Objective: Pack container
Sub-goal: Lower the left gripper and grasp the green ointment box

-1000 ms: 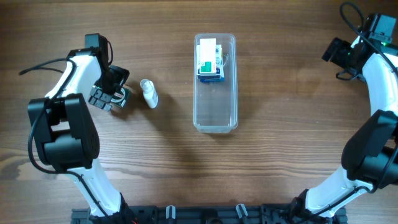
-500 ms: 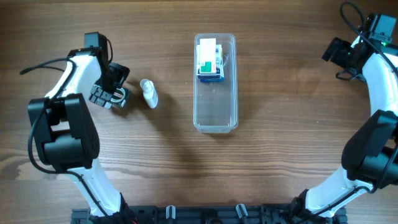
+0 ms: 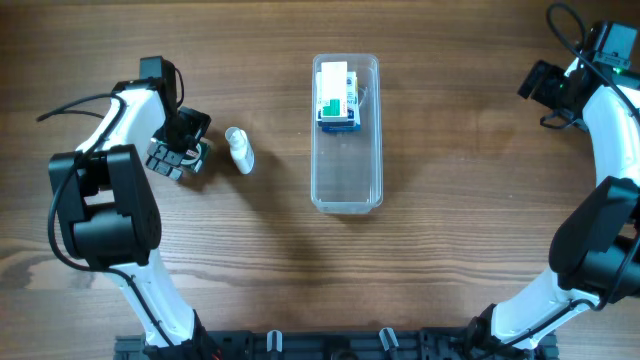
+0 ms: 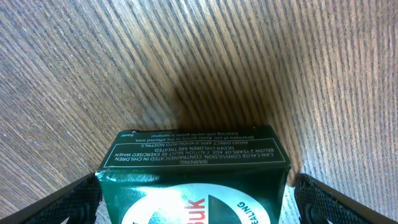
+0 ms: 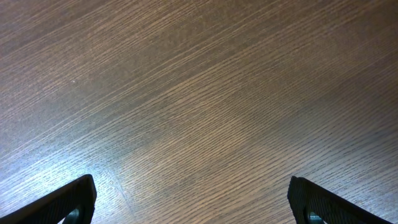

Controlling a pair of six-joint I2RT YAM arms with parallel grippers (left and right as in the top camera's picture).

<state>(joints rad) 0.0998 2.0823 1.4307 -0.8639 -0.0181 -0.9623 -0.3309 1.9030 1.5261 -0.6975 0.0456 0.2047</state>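
Lying lengthwise near-to-far at mid worktop (image 3: 450, 250), clear container (image 3: 347, 185). Left of it, left jaws spread wide, straddling a dark green box (image 4: 196, 177) flat on the wood; can't tell if either side touches the box. White bottle (image 3: 240, 150) standing upright between that box and container, apart from both. Printed boxes (image 3: 337, 97) inside container's far end. Far right, right jaws wide open over bare wood, holding nothing.
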